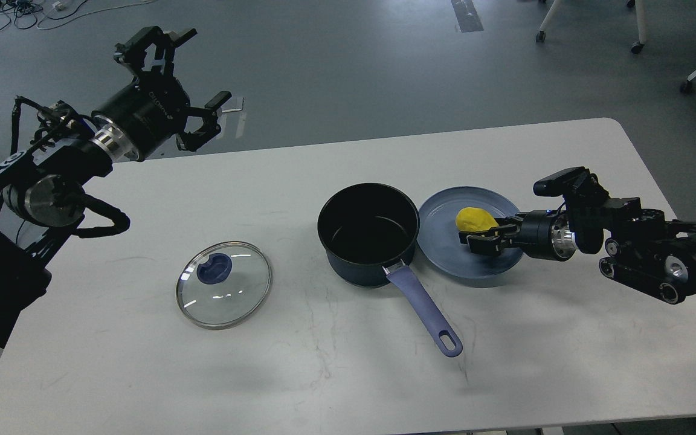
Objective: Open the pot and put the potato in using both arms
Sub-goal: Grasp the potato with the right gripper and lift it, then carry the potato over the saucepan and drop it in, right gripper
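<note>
Risk: your right tool (486, 237) barely pinches potato (475, 219); it may slip short of pot (367, 232). Left tool (188, 90) spread, empty.

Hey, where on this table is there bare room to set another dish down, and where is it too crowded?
Bare patches: the wide near strip in front of the glass lid and the pot handle, the stretch between lid and pot, and the far edge behind the pot. Crowded: pot against blue plate, with the right claw at the potato.

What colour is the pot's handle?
Lavender-blue; the pot's handle shows best in the head view.
</note>
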Robot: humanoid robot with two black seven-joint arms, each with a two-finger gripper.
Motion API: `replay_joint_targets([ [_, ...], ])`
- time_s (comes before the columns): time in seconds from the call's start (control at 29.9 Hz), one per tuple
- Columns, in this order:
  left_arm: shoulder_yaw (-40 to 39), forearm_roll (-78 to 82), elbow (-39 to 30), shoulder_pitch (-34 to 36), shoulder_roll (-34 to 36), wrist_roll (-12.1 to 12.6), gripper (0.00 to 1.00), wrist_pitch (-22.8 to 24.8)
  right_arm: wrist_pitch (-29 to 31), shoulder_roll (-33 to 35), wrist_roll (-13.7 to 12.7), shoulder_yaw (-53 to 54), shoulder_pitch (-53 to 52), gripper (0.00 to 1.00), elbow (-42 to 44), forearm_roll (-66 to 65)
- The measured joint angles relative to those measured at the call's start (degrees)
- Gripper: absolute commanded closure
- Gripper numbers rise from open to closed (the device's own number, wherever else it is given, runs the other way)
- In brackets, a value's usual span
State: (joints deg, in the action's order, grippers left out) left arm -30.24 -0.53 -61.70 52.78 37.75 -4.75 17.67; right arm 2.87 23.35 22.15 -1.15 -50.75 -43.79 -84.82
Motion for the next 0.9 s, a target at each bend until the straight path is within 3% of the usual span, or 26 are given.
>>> replay_joint_targets([
  [0.1, 0.0, 0.1, 0.0, 0.0, 0.1, 0.0, 0.02, 0.0, -0.6, -0.7, 0.0, -0.4, -0.3, 0.75, 0.2, 0.0],
  [0.6, 0.1, 0.5, 0.0, 0.0, 0.5, -0.1, 0.02, 0.0, -5.4, -1.9, 0.0, -0.4, -10.3, 0.75, -0.5, 0.0],
  [0.84, -0.2, 1.6, 0.0, 0.0, 0.5, -0.1, 0.02, 0.3, -5.5, -13.9, 0.0, -5.3, -14.6, 0.74, 0.9, 0.0],
  [0.9, -0.2, 1.6, 0.0, 0.0, 0.7, -0.1, 0.02, 0.6, -5.5, -16.8, 0.0, -7.4, -14.9, 0.64, 2.2, 0.0],
])
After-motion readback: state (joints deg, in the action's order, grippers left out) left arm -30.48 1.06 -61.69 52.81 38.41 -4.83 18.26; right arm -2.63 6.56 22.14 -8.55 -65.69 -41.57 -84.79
